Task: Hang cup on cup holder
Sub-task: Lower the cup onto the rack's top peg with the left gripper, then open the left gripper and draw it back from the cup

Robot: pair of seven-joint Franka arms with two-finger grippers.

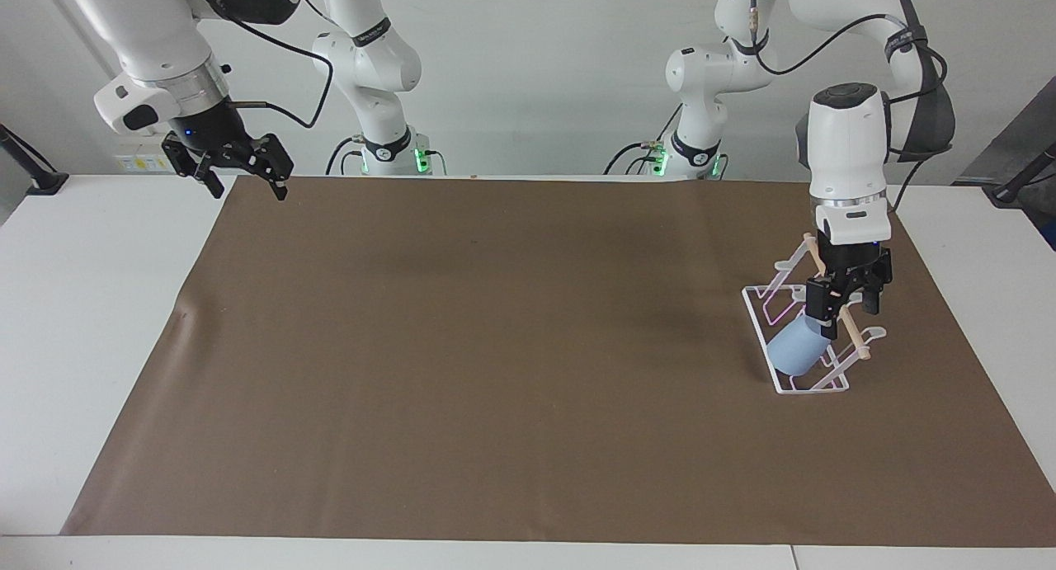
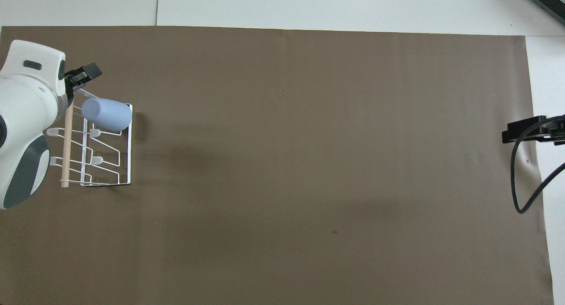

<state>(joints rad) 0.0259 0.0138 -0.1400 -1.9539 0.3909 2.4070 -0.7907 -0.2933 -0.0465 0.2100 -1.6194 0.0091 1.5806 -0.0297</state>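
The light-blue cup [image 1: 794,349] [image 2: 107,114] sits tilted on the prong of the white wire cup holder [image 1: 756,308] [image 2: 129,163] that lies farthest from the robots, at the left arm's end of the mat. No finger touches it. My left gripper [image 1: 843,309] [image 2: 82,74] hangs open just above the holder's wooden dowel [image 1: 851,329] [image 2: 67,150], a little above the cup. My right gripper [image 1: 244,182] [image 2: 523,131] waits open in the air over the mat's edge at the right arm's end, holding nothing.
A brown mat [image 1: 495,347] covers most of the white table [image 1: 82,306]. The holder's four other visible prongs [image 2: 95,159], nearer the robots, carry nothing. A black cable [image 2: 518,186] hangs from the right arm.
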